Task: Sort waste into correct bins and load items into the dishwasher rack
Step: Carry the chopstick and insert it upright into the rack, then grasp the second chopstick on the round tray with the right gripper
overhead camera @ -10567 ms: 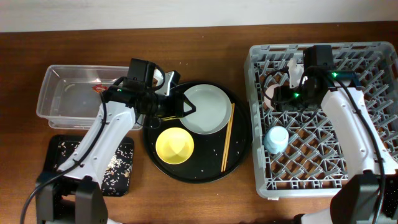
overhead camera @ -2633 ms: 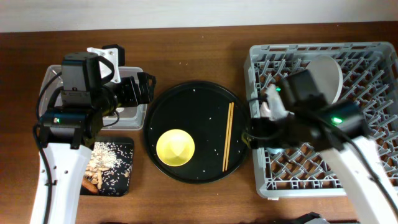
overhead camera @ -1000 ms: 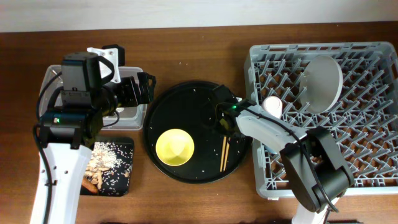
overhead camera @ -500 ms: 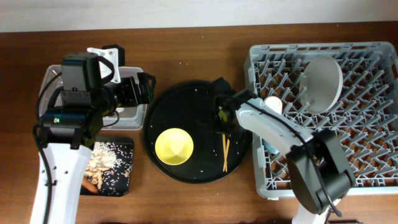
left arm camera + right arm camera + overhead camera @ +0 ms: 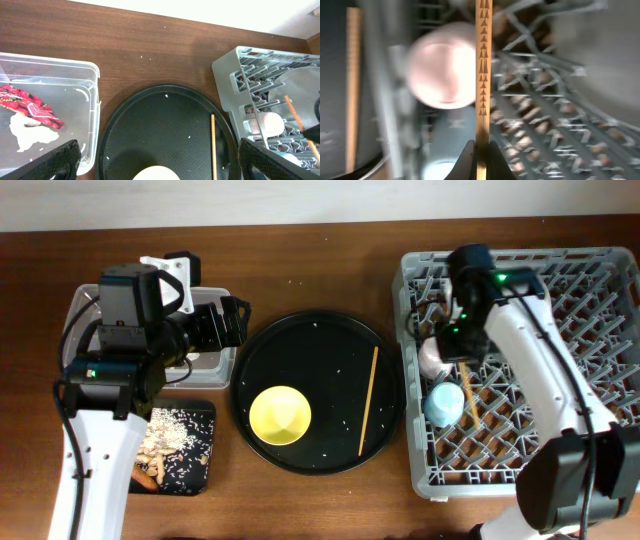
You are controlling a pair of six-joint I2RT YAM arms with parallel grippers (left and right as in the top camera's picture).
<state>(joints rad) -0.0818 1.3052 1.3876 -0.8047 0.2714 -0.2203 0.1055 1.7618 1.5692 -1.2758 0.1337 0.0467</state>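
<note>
The chopstick [image 5: 483, 60] clamped in the right gripper [image 5: 481, 152] is a thin, stiff, very light wooden stick. It should take a firm pinch without harm, but it is smooth and narrow enough to swivel or slip between the pads. It is held near its middle, so it juts out on both sides of the fingers. Those free ends will swing with any wrist motion and could catch on pegs. It hangs over the rack [image 5: 610, 300], with the pink cup [image 5: 442, 67] just beside the shaft and the blue cup [image 5: 443, 402] near its far tip. The second chopstick [image 5: 368, 400] lies flat on the round tray [image 5: 300, 350], beyond the rack wall and well off to the gripper's side. That one would probably be best pinched across its width near the middle, since it may roll on the slick surface. The right arm reaches up across the rack, wrist tipped down over the tray-side columns. The left gripper [image 5: 222, 326] is spread wide and empty, poised at the tub [image 5: 95, 70] edge facing the tray.
</note>
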